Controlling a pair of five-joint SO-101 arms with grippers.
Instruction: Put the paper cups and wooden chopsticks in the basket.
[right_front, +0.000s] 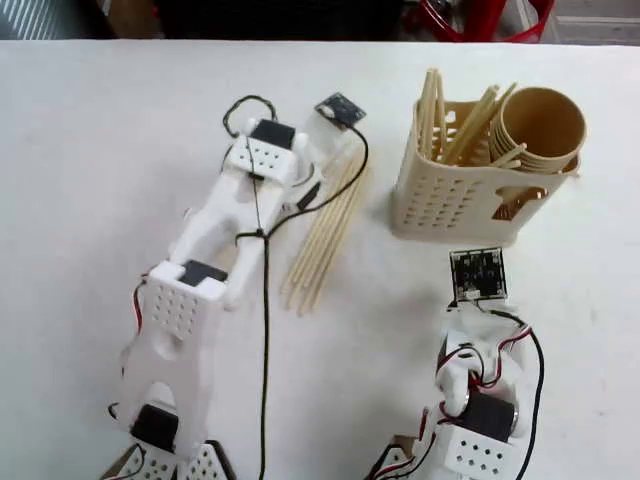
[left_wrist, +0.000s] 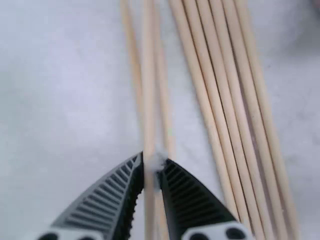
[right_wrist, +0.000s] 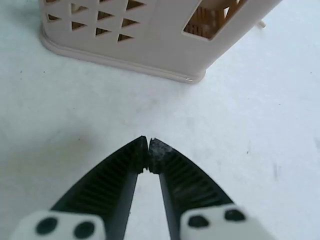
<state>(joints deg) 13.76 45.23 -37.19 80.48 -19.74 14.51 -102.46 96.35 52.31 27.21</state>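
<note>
While the right gripper (right_wrist: 148, 145) sits at the 5 o'clock edge of the white surface (right_front: 100, 120), its dark fingers (right_wrist: 115, 185) pressed tip to tip on nothing, the left gripper (left_wrist: 151, 165) is at work near the middle. Its fingers (left_wrist: 115, 195) are drawn in almost completely and pinch a single chopstick (left_wrist: 149, 90) between their tips. Whether that stick is already raised off the surface or merely gripped where it lies is hard to tell from the wrist camera's close angle.

It belongs to a bundle of loose chopsticks (right_front: 325, 230) lying side by side just at 3 o'clock of the left arm. The bundle slants from 7 o'clock toward 1 o'clock and lies apart from the basket.

Farther back, at roughly 2 o'clock on the surface, the pale perforated basket (right_front: 445, 200) stands upright, at 12 o'clock of the right gripper and near it. Inside, a nested stack of paper cups (right_front: 545, 125) fills the 3 o'clock end. A clutch of stowed chopsticks (right_front: 440, 110) leans at the 9 o'clock end.

The cups' share of the task reads as done, and part of the chopsticks' share too. Judged from this spread, the job is past halfway. What is left is the loose bundle, to be carried across to the basket, beginning with the stick now pinched.
</note>
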